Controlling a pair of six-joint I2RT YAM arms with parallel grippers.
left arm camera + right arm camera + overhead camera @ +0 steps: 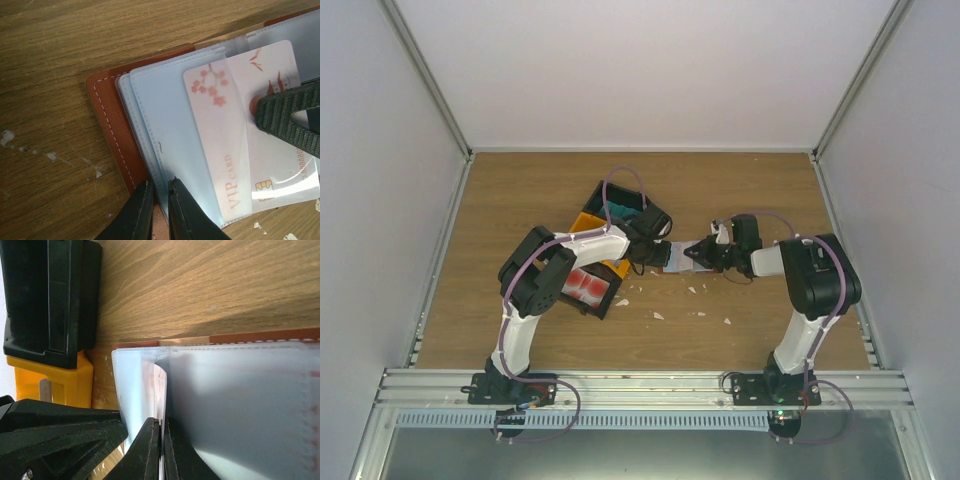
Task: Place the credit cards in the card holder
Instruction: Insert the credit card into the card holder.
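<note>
- Wood-grain surface (520, 200) boxed in by white walls (650, 70), with both arms reaching to the card holder (678, 253) lying at its middle
- right claw (160, 427): fingers pressed almost together on a thin pale edge; the left wrist view shows one ribbed finger (285, 117) lying on the face of the credit card (220, 150)
- credit card: pale pink-white with a blossom print and "VIP CARD", one end tucked under a clear pocket of the card holder and the other end sticking out
- left claw (160, 185): fingers nipped narrowly on the edge of the clear pockets (160, 125), at the card holder's end away from the right claw
- card holder: open and flat, with a reddish-brown stitched cover under the stacked clear pockets
- black bin (50, 300) and yellow bin (60, 385): just beside the card holder, on the left arm's side
- second black bin (610, 300), holding red-and-white cards (585, 285): near the card holder, towards the left arm's base
- pale flecks (658, 315): scattered on the wood in front of the card holder
</note>
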